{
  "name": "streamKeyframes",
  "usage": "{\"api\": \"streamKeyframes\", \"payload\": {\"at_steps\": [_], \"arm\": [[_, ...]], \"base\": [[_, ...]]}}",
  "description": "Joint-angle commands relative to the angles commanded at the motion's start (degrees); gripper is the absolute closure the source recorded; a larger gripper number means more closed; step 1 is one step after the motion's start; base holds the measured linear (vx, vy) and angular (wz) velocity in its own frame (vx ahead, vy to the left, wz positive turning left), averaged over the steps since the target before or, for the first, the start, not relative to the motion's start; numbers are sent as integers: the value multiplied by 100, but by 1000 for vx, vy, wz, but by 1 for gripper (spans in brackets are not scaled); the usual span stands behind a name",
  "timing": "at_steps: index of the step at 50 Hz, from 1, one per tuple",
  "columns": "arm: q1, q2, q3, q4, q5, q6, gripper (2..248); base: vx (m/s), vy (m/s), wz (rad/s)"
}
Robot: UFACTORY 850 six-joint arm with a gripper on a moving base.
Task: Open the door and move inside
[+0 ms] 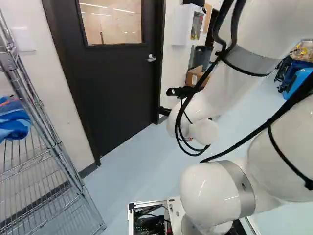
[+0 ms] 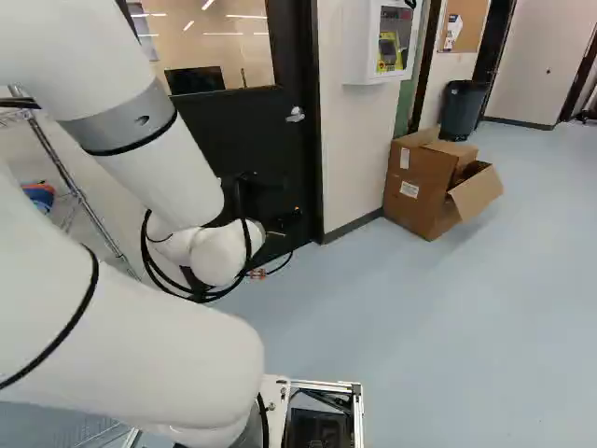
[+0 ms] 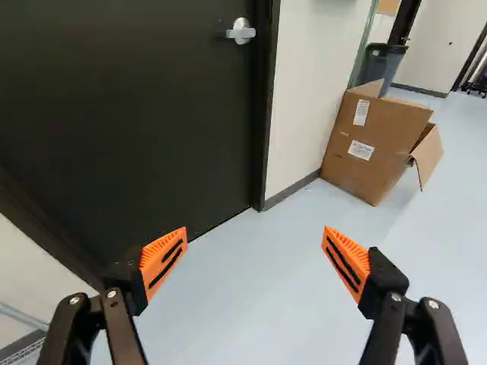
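In the left base view, the gripper (image 1: 165,111) shows as a small dark part beyond the arm's white wrist, in front of the door's lower right edge. The wrist view shows the gripper (image 3: 253,237) open, its orange-padded fingers wide apart over the floor with nothing between them. A black door (image 1: 120,88) with a window stands closed in its dark frame. Its silver lever handle (image 1: 151,58) is near the frame-side edge. Ahead of the gripper, the handle (image 3: 241,31) is well beyond the fingertips and touched by nothing.
A wire shelf rack (image 1: 61,149) with blue cloth stands left of the door. Right of the door are a white wall cabinet (image 2: 381,42), an open cardboard box (image 2: 434,187) against the wall and a dark bin (image 2: 462,110). Blue-grey floor (image 2: 466,308) stretches ahead and to the right.
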Motion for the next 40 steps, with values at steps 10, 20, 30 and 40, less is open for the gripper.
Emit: {"api": "streamKeyframes", "payload": {"at_steps": [10,20,30,40], "arm": [[0,0,0,0,0,0,3],[0,0,0,0,0,0,3],[0,0,0,0,0,0,3],[0,0,0,0,0,0,3]], "base": [[183,-54,106],[167,-33,187],[164,-32,199],[144,-44,205]]}}
